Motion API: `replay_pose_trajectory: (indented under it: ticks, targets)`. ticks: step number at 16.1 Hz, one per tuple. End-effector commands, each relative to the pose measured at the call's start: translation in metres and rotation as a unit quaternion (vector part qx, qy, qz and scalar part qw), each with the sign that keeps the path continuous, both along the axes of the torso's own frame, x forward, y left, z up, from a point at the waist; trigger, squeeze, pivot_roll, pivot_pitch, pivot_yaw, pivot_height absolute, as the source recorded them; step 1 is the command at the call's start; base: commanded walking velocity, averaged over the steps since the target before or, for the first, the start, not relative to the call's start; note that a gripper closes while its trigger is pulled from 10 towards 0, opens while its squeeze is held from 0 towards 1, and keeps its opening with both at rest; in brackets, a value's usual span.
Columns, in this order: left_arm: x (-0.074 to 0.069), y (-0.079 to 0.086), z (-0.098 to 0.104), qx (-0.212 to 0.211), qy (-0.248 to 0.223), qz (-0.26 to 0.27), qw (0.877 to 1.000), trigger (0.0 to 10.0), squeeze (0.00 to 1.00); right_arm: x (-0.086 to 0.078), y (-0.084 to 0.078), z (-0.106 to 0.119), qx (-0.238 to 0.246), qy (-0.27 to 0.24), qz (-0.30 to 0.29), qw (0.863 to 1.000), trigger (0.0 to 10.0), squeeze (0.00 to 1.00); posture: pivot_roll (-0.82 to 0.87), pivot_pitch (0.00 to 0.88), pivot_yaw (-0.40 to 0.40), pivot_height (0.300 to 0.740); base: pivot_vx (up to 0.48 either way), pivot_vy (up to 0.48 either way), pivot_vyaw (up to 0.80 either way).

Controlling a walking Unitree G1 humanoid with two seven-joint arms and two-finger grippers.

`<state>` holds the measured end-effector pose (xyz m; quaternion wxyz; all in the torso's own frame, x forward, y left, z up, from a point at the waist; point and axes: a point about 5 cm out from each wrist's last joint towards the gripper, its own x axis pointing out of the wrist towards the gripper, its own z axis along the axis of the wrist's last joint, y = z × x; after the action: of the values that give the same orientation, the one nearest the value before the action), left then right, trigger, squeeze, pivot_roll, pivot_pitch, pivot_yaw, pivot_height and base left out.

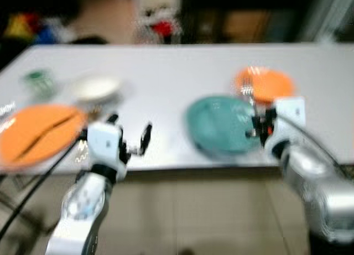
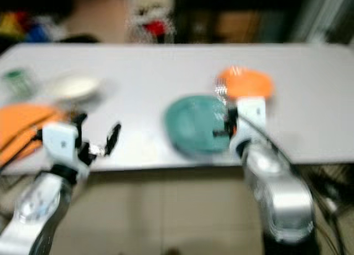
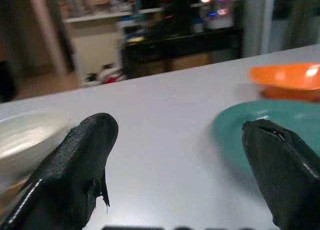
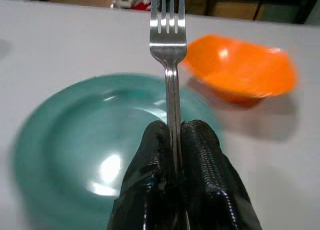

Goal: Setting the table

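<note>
Steel fork (image 4: pixel 168 65), pinched upright in the right gripper (image 4: pixel 172 155), hovers over the teal plate's (image 4: pixel 75 155) right edge; left gripper (image 1: pixel 133 140) gapes empty.

A silver fork (image 4: pixel 168 45) is held upright — tines up — over a round teal plate (image 4: pixel 75 150); an orange bowl (image 4: pixel 240 65) is set just beside the plate.

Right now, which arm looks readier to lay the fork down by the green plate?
The right. Its gripper is shut on the fork, over the plate. The left gripper is open, holding nothing, off to the plate's left.
</note>
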<state>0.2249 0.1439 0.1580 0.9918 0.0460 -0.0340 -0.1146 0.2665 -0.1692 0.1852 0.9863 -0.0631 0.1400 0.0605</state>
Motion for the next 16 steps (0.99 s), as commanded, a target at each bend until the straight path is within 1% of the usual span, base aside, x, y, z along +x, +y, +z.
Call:
replay_pose_trajectory:
  ticks: [1, 3, 5, 6, 9, 10, 12, 14, 16]
  targets:
    - [-0.002, -0.002, 0.002, -0.003, -0.004, -0.002, 1.0, 10.0, 0.0, 0.001, 0.005, -0.002, 0.005, 0.017, 0.025, 1.0, 10.0, 0.0, -0.12, 0.0, 0.027, 0.74, 0.319, 0.0, 0.0]
    - [-0.005, 0.003, 0.005, -0.008, -0.008, 0.012, 1.0, 10.0, 0.0, 0.006, 0.008, 0.001, 0.006, 0.022, 0.033, 0.999, 10.0, 0.0, -0.11, 0.0, 0.022, 0.74, 0.0, 0.0, 0.0]
    - [-0.005, 0.003, 0.006, -0.002, -0.002, 0.005, 1.0, 10.0, 0.0, 0.011, 0.009, 0.0, 0.015, 0.031, 0.032, 0.999, 10.0, 0.0, -0.11, 0.0, 0.024, 0.74, 0.0, 0.0, 0.0]
    - [-0.005, 0.0, 0.007, 0.009, 0.001, -0.018, 1.0, 10.0, 0.0, 0.017, 0.009, -0.001, 0.032, 0.041, 0.028, 0.998, 10.0, 0.0, -0.11, 0.0, 0.016, 0.74, 0.0, 0.0, 0.0]
    - [-0.003, -0.007, 0.01, 0.023, 0.014, -0.079, 0.996, 10.0, 0.0, 0.028, 0.01, -0.003, 0.033, 0.063, 0.012, 0.997, 10.0, 0.0, -0.1, 0.0, 0.003, 0.74, 0.0, 0.0, 0.0]
    - [-0.004, -0.01, 0.012, 0.023, 0.021, -0.105, 0.994, 10.0, 0.0, 0.029, 0.014, -0.006, 0.03, 0.075, 0.004, 0.997, 10.0, 0.0, -0.11, 0.008, 0.007, 0.74, 0.0, 0.0, 0.0]
    - [-0.007, -0.011, 0.013, 0.015, 0.03, -0.124, 0.992, 10.0, 0.0, 0.028, 0.017, -0.01, 0.032, 0.085, -0.002, 0.996, 10.0, 0.0, -0.11, 0.018, 0.016, 0.74, 0.0, 0.0, 0.0]
    - [-0.013, -0.015, 0.009, 0.017, 0.052, -0.169, 0.984, 10.0, 0.0, 0.027, 0.021, -0.016, 0.033, 0.095, -0.008, 0.995, 10.0, 0.0, -0.11, 0.024, 0.025, 0.74, 0.0, 0.0, 0.0]
    - [-0.018, -0.018, 0.008, 0.026, 0.066, -0.207, 0.976, 10.0, 0.0, 0.028, 0.024, -0.018, 0.035, 0.104, -0.002, 0.994, 10.0, 0.0, -0.11, 0.028, 0.035, 0.74, 0.0, 0.0, 0.0]
